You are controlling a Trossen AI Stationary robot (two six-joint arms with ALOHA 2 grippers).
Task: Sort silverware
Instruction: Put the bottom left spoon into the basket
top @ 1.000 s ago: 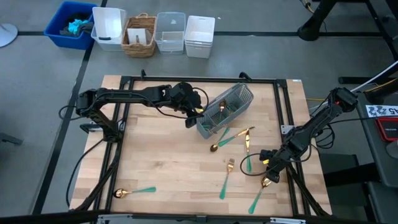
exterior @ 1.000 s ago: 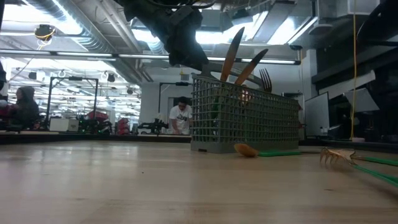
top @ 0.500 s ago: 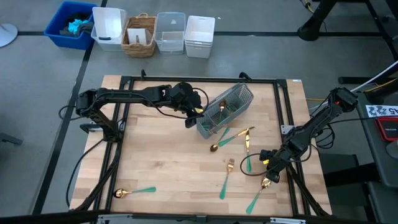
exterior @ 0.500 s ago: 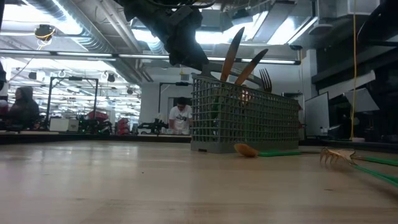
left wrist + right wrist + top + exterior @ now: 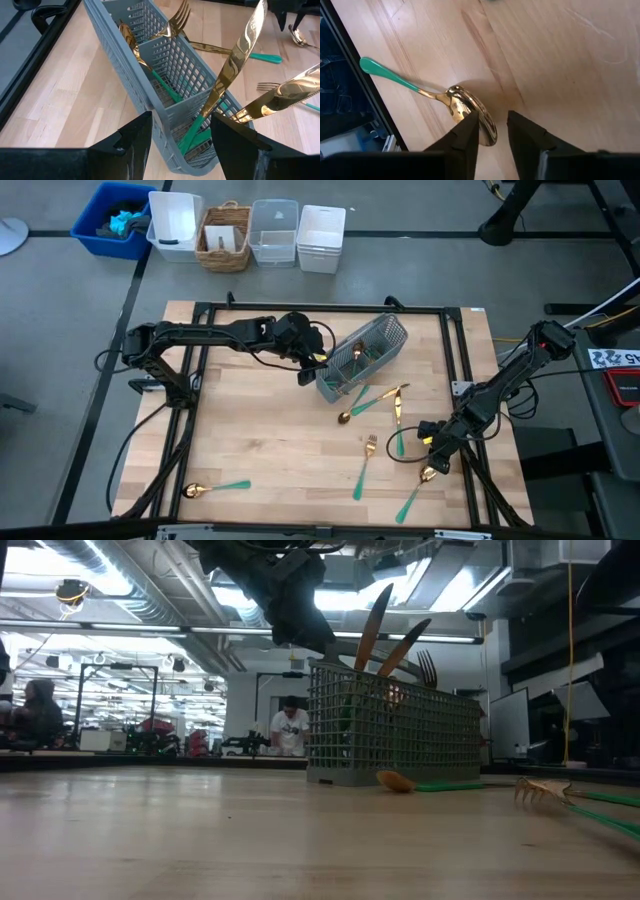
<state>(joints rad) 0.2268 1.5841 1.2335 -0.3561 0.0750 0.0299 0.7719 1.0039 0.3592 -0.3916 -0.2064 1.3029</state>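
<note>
The grey mesh caddy (image 5: 362, 358) stands aslant on the table's far middle and holds knives, forks and a spoon (image 5: 150, 70), handles down. My left gripper (image 5: 310, 366) hovers open over the caddy's near-left end (image 5: 175, 155), one finger on each side. Loose silverware lies on the wood: a spoon (image 5: 352, 408) beside the caddy, a fork (image 5: 365, 465), a piece (image 5: 397, 408) right of them, and a far-off spoon (image 5: 215, 488) at the near left. My right gripper (image 5: 432, 460) is low over a spoon (image 5: 465, 107) near the right rail, fingers slightly apart. My right gripper points down at the gold bowl (image 5: 482, 127) of the teal-handled spoon, which lies flat on the table. One fingertip (image 5: 467, 131) overlaps the bowl's edge in the right wrist view, and I cannot tell whether it touches. The bowl's edge shows between the two fingers.
Black frame rails (image 5: 470, 480) border the table on all sides. A blue bin (image 5: 112, 220), white and clear tubs (image 5: 275, 232) and a wicker basket (image 5: 225, 238) stand beyond the far edge. People (image 5: 290, 730) are in the room behind. Bare wood lies at the near middle.
</note>
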